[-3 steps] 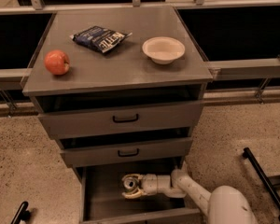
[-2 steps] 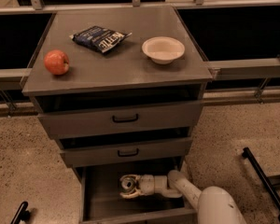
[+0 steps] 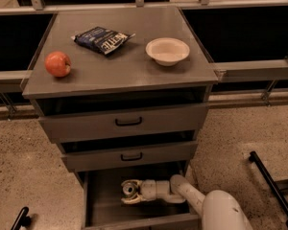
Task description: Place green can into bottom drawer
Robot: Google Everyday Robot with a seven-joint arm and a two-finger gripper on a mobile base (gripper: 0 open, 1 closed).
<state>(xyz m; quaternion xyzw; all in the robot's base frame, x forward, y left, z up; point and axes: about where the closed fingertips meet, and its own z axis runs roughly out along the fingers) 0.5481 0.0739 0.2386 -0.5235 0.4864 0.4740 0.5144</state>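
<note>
The bottom drawer [image 3: 101,210] is pulled out below two upper drawers with black handles. My gripper [image 3: 129,190] reaches into it from the right, with its fingers around the green can [image 3: 130,189]. The can shows mainly its silver top and sits low inside the drawer. Whether the can rests on the drawer floor cannot be told.
On the cabinet top [image 3: 120,71] lie a red apple [image 3: 57,63], a blue chip bag [image 3: 102,39] and a white bowl [image 3: 167,51]. A black bar [image 3: 273,186] crosses the floor at the right. A black object [image 3: 21,218] stands at the lower left.
My arm has shifted slightly to the left inside the bottom drawer, and my gripper is opening. Nothing on the cabinet top has moved.
</note>
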